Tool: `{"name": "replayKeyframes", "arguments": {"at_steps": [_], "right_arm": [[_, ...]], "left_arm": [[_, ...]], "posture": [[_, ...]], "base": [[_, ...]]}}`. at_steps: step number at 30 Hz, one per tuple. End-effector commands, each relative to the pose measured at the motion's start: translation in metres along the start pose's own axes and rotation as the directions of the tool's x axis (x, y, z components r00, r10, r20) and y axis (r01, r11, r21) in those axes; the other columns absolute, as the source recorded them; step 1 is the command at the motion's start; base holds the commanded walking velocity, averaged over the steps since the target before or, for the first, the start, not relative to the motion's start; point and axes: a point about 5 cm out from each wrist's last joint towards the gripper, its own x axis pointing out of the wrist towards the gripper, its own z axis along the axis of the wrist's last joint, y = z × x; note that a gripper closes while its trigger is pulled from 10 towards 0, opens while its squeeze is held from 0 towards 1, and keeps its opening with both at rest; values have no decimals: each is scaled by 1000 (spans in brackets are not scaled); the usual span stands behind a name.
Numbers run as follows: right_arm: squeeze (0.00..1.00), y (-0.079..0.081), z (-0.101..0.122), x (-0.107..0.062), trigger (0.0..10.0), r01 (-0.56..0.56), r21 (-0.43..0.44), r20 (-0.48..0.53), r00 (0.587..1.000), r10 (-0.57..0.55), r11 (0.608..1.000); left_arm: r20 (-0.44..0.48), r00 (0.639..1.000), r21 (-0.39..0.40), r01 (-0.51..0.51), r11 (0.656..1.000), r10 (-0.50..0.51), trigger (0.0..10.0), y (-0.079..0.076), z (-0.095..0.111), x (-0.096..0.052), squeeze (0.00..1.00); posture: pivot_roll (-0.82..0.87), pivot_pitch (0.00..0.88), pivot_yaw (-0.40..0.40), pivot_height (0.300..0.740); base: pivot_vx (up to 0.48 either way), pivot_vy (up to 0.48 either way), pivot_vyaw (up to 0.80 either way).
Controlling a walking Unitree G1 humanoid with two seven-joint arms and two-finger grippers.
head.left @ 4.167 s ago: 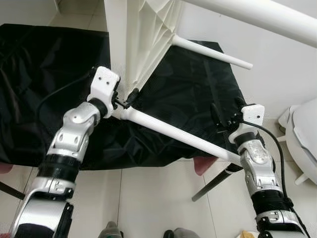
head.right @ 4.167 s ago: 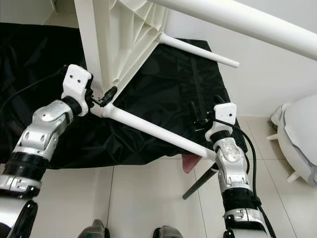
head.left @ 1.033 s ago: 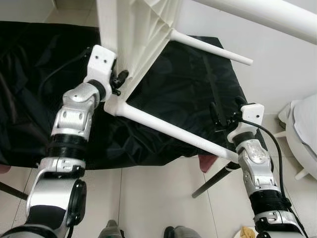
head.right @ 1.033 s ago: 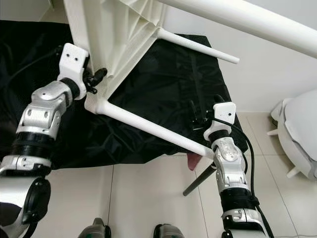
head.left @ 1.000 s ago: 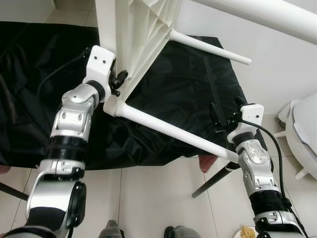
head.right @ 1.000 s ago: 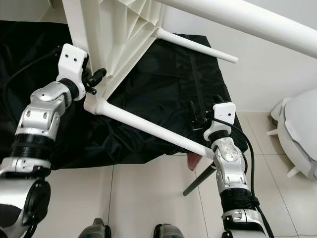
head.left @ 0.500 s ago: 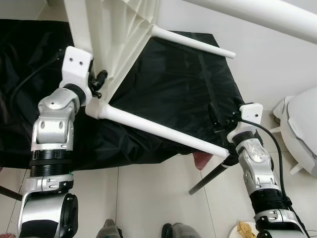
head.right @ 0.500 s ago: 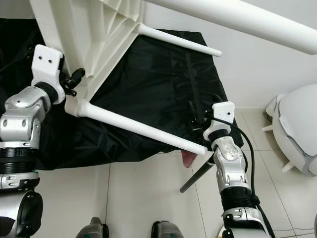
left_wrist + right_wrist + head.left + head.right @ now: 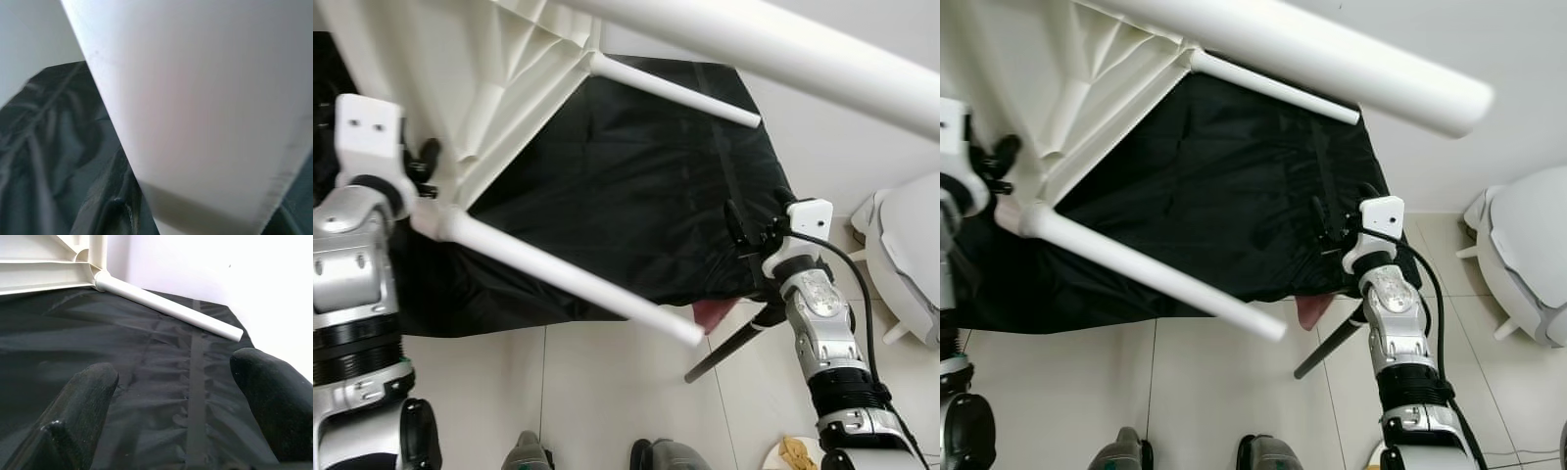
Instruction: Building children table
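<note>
A white plastic children's table [image 9: 499,69] hangs tipped on its side, its ribbed underside facing me. Three white legs show: a near leg [image 9: 558,274] pointing at me, a far leg [image 9: 675,90], and a big blurred leg [image 9: 783,49] across the top. My left gripper [image 9: 419,162] is shut on the table's rim, right beside the near leg's base; white plastic [image 9: 195,112] sits close before the left wrist camera. My right gripper [image 9: 181,406] is open over the black cloth [image 9: 626,196], nothing between its fingers [image 9: 83,396], the far leg [image 9: 166,308] beyond it.
The black cloth covers a low surface held up by a thin black strut [image 9: 729,352], with something pink [image 9: 710,313] under its front edge. A white rounded object [image 9: 911,264] stands at the right by the wall. Pale floor tiles [image 9: 607,392] lie in front.
The table and my left arm have swung to the left. The near leg's tip, which lay against my right wrist, now hangs free to the left of it. The view has shifted too.
</note>
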Motion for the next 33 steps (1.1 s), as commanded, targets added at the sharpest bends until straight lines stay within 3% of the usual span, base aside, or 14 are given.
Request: {"name": "replayKeyframes", "arguments": {"at_steps": [1,9,17,18,24,26,27,28,30,33], "right_arm": [[0,0,-1,1,10000,-10,-4,-8,1000,10,1000],[0,-1,-1,1,10000,-14,-8,-7,1000,14,1000],[0,0,-1,1,10000,-12,-7,-6,1000,12,1000],[0,0,-1,1,10000,-12,-8,-6,1000,12,1000],[0,-1,-1,0,10000,-9,-10,-5,1000,9,1000],[0,-1,-1,0,10000,-8,-10,-4,1000,8,1000],[0,-1,-1,0,10000,-8,-10,-3,1000,8,1000],[0,0,-1,0,10000,-9,-10,-2,1000,9,1000],[0,0,-1,0,10000,-10,-10,-2,1000,10,1000],[0,1,-1,0,10000,-13,-10,0,1000,13,1000]], "left_arm": [[-3,946,21,-325,945,326,10000,27,2,-8,0],[-51,914,13,-402,915,402,10000,37,-2,-12,0],[-72,939,-23,-338,941,335,10000,20,-4,-5,0],[-62,949,-61,-313,948,310,10000,16,-3,-4,1000],[-35,967,-79,-252,964,250,10000,9,0,-1,1000],[-16,976,-47,-216,975,216,10000,5,3,0,1000],[-7,983,-30,-186,982,186,10000,1,4,1,314],[3,987,-15,-159,987,159,10000,-2,5,1,0],[12,993,-4,-118,993,118,10000,-5,6,2,0],[69,997,-38,22,999,-19,10000,-16,8,0,0]], "posture": [[83,77,-86,740],[80,73,-85,740],[75,68,-81,740],[74,68,-80,740],[71,59,-76,740],[71,58,-74,740],[71,58,-74,740],[72,52,-72,740],[72,52,-72,740],[72,49,-70,740]], "base": [[0,0,0],[0,0,0],[0,0,0],[0,0,0],[0,0,0],[0,0,0],[0,0,0],[0,0,0],[0,0,0],[0,0,0]]}}
